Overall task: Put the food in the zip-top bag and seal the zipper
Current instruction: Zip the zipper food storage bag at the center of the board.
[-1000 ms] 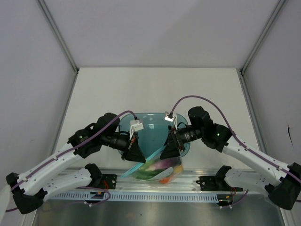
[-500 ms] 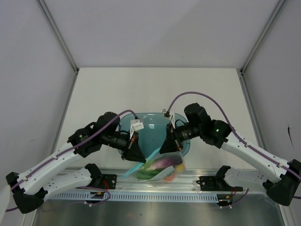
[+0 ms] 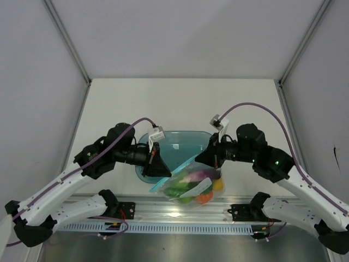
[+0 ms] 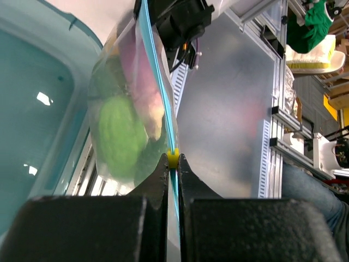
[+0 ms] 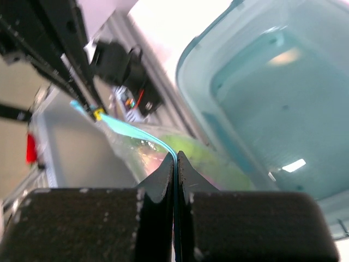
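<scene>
The left jaws are clenching the zipper [image 4: 158, 82] at a yellow tab [image 4: 173, 158], and the right jaws are pinching the same strip farther along. The zip-top bag [image 3: 192, 184] is hanging between them, food [image 3: 180, 191] inside, at the near rim of the blue tub [image 3: 180, 144]. Both arms are reaching inward, high over the counter [image 3: 163, 103], which is lying open beyond the tub

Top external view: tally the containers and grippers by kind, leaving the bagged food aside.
zip-top bag: 1
blue tub: 1
grippers: 2 (left gripper, right gripper)
Total: 4
</scene>
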Robot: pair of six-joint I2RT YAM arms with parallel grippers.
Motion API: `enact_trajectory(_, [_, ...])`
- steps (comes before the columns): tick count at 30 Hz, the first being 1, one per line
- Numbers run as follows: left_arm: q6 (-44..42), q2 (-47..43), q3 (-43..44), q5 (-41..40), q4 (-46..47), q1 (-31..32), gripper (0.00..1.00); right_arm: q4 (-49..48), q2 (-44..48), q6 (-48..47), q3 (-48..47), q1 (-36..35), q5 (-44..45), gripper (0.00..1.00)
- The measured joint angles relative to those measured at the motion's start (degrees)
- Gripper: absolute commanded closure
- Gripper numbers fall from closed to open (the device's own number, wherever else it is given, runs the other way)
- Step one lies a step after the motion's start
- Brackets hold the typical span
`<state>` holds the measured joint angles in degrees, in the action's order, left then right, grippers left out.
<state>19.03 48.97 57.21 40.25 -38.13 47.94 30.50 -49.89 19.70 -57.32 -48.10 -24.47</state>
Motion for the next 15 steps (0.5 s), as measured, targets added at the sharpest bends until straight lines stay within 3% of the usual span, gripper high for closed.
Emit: enact_trajectory(15, [0.94, 9.14, 11.02, -4.37, -0.24, -1.66, 0.99, 6.01, 1.90, 2.99, -8.04, 6.51, 22.58, 1.00])
